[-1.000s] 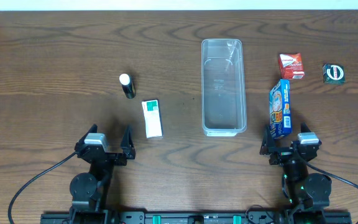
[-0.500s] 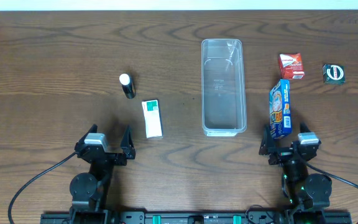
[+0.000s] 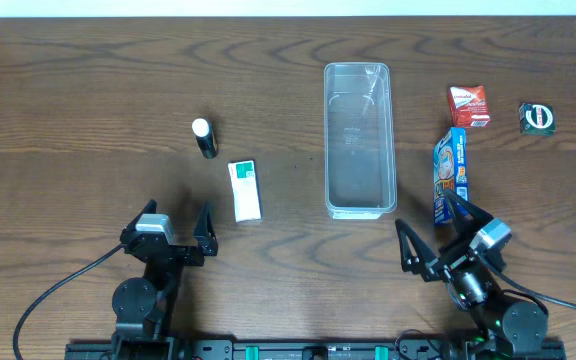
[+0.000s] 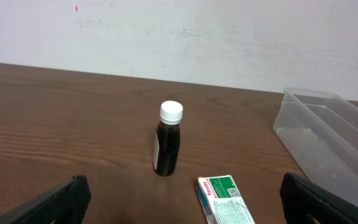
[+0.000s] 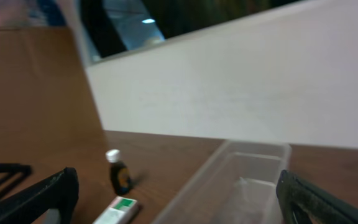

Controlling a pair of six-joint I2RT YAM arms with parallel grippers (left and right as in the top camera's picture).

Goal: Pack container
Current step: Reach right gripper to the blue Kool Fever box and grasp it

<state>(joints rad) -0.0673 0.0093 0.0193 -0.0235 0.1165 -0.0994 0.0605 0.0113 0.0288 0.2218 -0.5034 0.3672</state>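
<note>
Beside the near right corner of the long, clear plastic container, we find the right gripper turned from where it stood a second ago. Then it faced straight up the table beneath the tall blue printed box. Now it is swung towards the container, with one finger near the container's short near end and the other at the blue box's lower corner; we cannot tell whether that finger touches the box. Its jaws stand wide apart and hold nothing. Its own camera view is blurred and looks across the container.

The left gripper has not shifted. It sits well to the left of the container, well above the dark brown wooden table, pointing straight ahead with its jaws spread wide and empty. Ahead of it, left of the container, a white-and-green carton lies flat and a small dark bottle with a white cap stands upright.

The container is unmoved and empty, lying lengthwise away from the arms. Right of it, past the blue box, rest a small red-and-white box and a dark green packet.
</note>
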